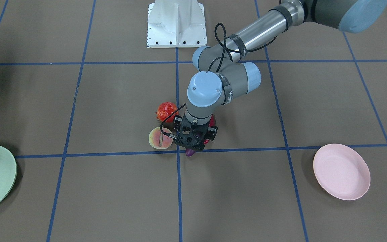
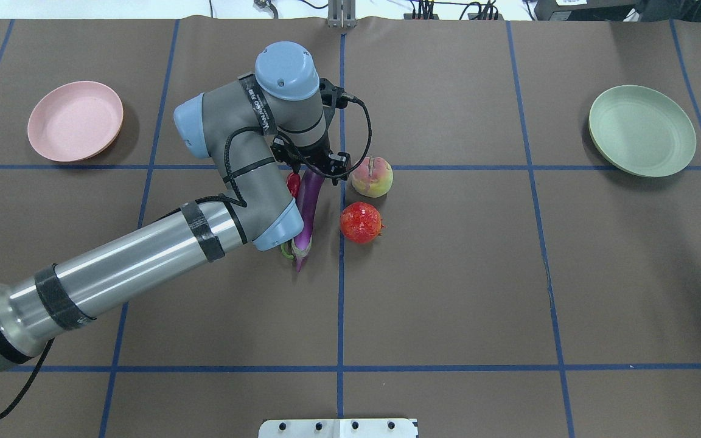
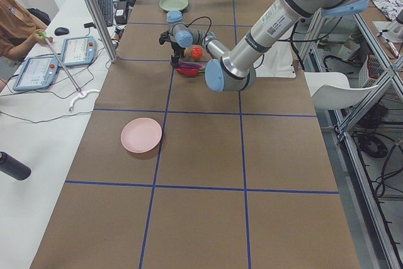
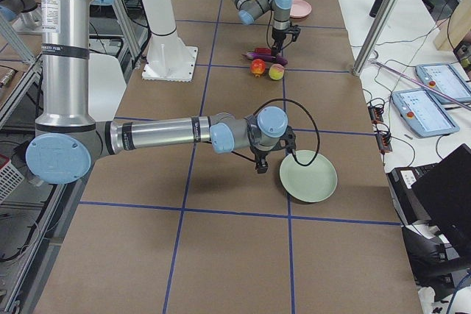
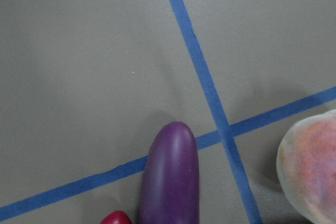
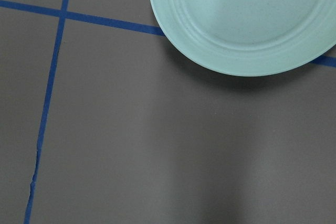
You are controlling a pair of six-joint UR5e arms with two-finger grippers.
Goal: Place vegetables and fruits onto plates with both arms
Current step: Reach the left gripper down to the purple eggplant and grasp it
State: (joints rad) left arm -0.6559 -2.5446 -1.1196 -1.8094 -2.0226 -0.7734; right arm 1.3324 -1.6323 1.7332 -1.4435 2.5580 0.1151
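1. We judged the first pick to be under way. The left gripper (image 1: pixel 195 139) hung low over the rounded end of the long, slim, glossy purple eggplant (image 2: pixel 309 201), which lay on the brown table (image 2: pixel 448 292) directly beneath the jaws. Those jaws stood wide apart, but we could not tell whether they had hold of anything, since the wrist view showed only the eggplant's tip between the chili and the pale fruit.
2. The short glossy red chili pepper (image 2: pixel 293 184) lay close against the eggplant, just beside the jaws. The pale yellow-pink whole fruit (image 2: pixel 372 176) sat just beside them on the opposite side. The round mottled red-orange fruit (image 2: pixel 361 222) was near, further along the eggplant.
3. The next move, we thought, called for closing on the eggplant alone without catching the chili.
4. The round, shallow pale pink plate (image 2: pixel 75 120) stood well apart from those jaws, with bare table between.
5. The right gripper (image 4: pixel 257 159) hovered just beside the rim of the round pale mint green plate (image 2: pixel 641 131). We could not tell how its jaws stood. Open table separated it from the fruits.
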